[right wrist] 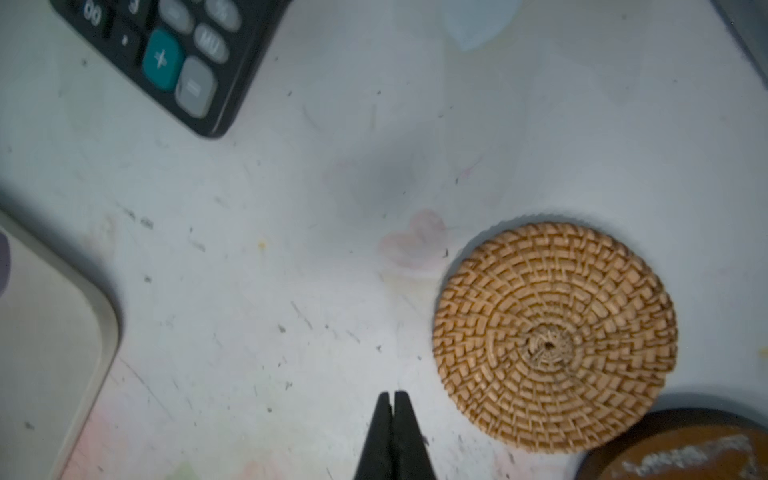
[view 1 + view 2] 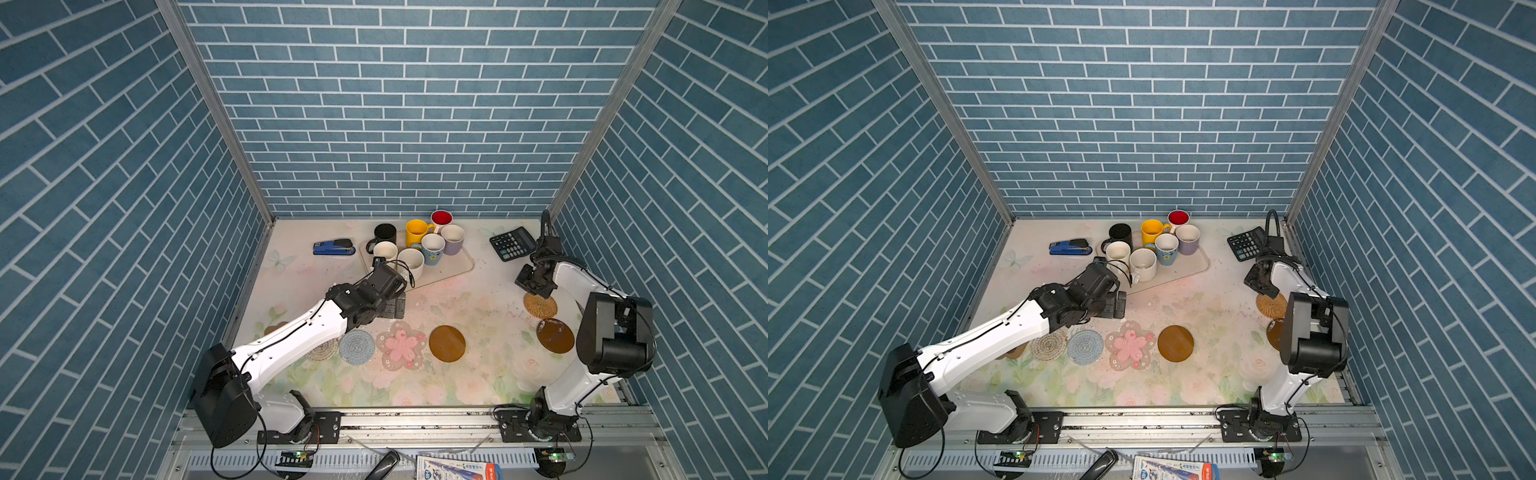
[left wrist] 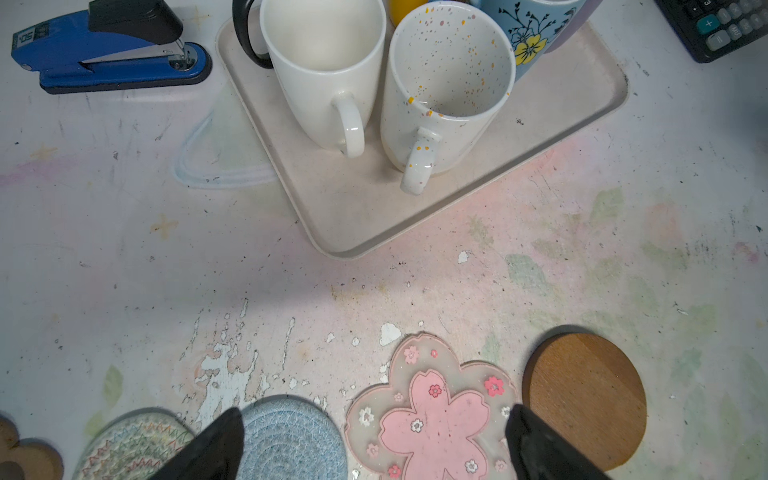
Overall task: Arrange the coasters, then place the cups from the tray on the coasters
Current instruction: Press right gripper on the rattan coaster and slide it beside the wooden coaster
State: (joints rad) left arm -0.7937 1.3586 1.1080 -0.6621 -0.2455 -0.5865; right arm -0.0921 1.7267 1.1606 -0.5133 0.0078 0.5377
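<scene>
the right gripper (image 1: pixel 392 395) was pinched fully shut on nothing, its tips over bare table, the rattan coaster (image 1: pixel 552 336) just beside them and untouched, a brown disc (image 1: pixel 681 449) close on the near side of that. the worry there: a shut gripper could only nudge, and a clumsy push might ride the rattan round up onto the disc or send it ahead towards the calculator (image 1: pixel 166 54). the left gripper (image 3: pixel 374 415) hung spread wide and empty above the blue-grey coaster (image 3: pixel 291 440) and the pink flower coaster (image 3: pixel 432 415). ahead of it the tray (image 3: pixel 374 216) carried the cups (image 2: pixel 411 259), with the white mug (image 3: pixel 324 62) and the speckled mug (image 3: pixel 449 83) packed close. reaching for one could well knock its neighbour.
</scene>
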